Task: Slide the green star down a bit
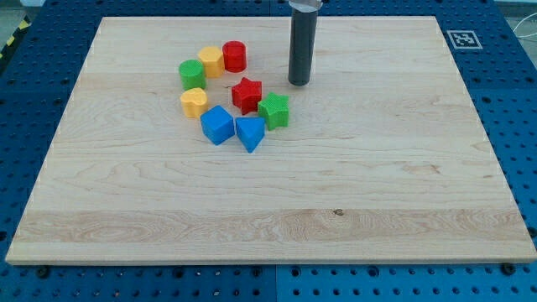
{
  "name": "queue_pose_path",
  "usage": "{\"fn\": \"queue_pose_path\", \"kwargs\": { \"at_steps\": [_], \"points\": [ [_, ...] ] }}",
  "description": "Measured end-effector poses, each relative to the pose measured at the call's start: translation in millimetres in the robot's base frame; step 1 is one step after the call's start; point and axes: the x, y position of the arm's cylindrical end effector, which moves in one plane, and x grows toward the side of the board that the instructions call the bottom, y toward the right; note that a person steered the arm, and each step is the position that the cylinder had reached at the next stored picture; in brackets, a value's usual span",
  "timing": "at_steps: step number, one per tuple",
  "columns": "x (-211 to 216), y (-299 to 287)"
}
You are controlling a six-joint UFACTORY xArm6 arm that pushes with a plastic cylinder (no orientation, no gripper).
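Observation:
The green star (273,111) lies on the wooden board (352,168), touching the red star (247,94) at its upper left and close to the blue triangular block (250,132) at its lower left. My tip (299,83) stands above and slightly right of the green star, apart from it by a small gap.
A blue cube-like block (217,125), a yellow heart-shaped block (194,102), a green cylinder (192,74), a yellow block (211,61) and a red cylinder (234,56) curve round to the left of the stars. A marker tag (461,39) sits at the board's top right corner.

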Motion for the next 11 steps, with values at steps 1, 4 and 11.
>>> {"fn": "queue_pose_path", "kwargs": {
  "at_steps": [1,4,11],
  "points": [
    [0,-4],
    [8,-20],
    [38,-20]
  ]
}}
